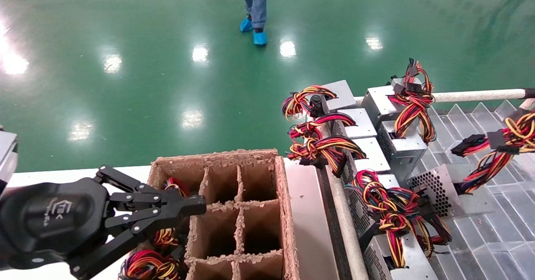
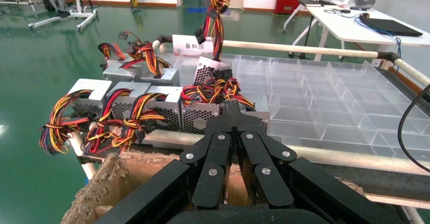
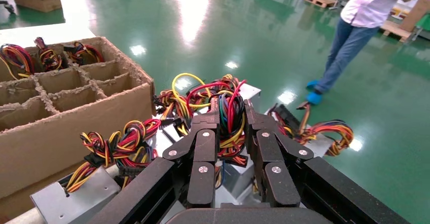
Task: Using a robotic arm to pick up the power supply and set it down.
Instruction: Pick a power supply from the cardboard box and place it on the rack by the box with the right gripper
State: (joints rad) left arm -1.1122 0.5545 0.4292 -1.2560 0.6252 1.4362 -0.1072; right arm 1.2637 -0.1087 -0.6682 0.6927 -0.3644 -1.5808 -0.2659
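The divided cardboard crate point(image 1: 234, 213) sits on the white worktop point(image 1: 62, 175), several cells free for units; power supplies point(image 1: 378, 154) lie ranked on the clear tray point(image 1: 493, 230) beside it, wires up; the right gripper point(image 3: 233, 127) pinches one supply's wire bundle point(image 3: 230, 110); the left gripper point(image 1: 184, 207), pressed together, hovers over the crate

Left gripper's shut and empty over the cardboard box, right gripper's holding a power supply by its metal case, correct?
No: the right gripper holds it by the wire bundle, not the case, per the right wrist view. The left gripper over the cardboard box is as you said.
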